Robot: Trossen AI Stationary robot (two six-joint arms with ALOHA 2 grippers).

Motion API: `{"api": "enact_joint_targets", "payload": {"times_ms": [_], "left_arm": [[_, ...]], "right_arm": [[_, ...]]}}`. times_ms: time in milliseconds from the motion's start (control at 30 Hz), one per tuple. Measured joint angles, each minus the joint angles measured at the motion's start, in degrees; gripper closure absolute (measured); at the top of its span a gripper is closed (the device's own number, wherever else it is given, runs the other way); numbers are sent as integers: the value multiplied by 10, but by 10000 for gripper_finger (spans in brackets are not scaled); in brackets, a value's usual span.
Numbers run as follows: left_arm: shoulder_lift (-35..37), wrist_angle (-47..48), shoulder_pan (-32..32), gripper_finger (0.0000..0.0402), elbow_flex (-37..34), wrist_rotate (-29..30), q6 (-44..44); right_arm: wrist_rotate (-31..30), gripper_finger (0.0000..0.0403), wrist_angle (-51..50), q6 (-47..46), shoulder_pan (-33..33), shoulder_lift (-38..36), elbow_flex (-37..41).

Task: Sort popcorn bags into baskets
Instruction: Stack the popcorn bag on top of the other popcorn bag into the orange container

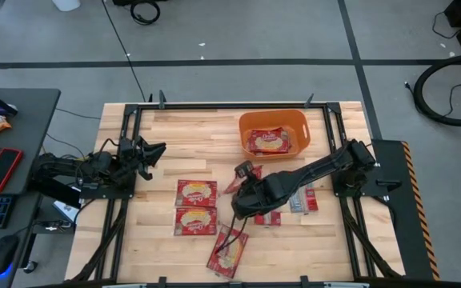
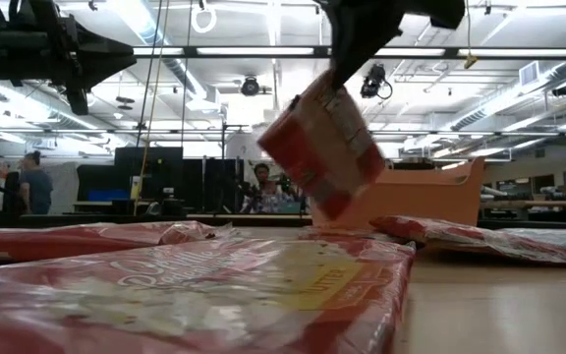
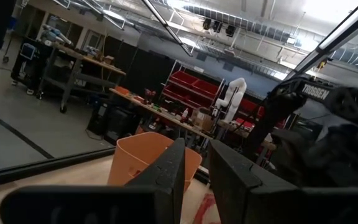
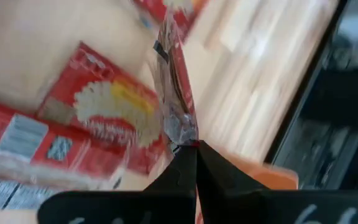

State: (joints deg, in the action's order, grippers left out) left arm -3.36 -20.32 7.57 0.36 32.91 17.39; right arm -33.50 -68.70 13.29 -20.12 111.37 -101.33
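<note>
My right gripper is clamped on the edge of one popcorn bag, holding it tilted in the air just short of the orange basket, which holds other bags. My left gripper waits well away from the basket, fingers slightly apart.

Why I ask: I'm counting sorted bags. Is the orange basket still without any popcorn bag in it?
No, the overhead view shows popcorn bags lying inside the orange basket.
</note>
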Motion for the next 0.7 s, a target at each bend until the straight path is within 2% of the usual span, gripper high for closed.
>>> {"api": "enact_joint_targets", "payload": {"times_ms": [267,367,700], "left_arm": [[0,0,0,328,0,0,0],[0,0,0,328,0,0,0],[0,0,0,328,0,-1,0]], "right_arm": [[-4,401,-157,-141,22,-5,-19],[-28,401,-212,-188,27,-16,-19],[-56,401,-213,-229,53,-108,-13]]}}
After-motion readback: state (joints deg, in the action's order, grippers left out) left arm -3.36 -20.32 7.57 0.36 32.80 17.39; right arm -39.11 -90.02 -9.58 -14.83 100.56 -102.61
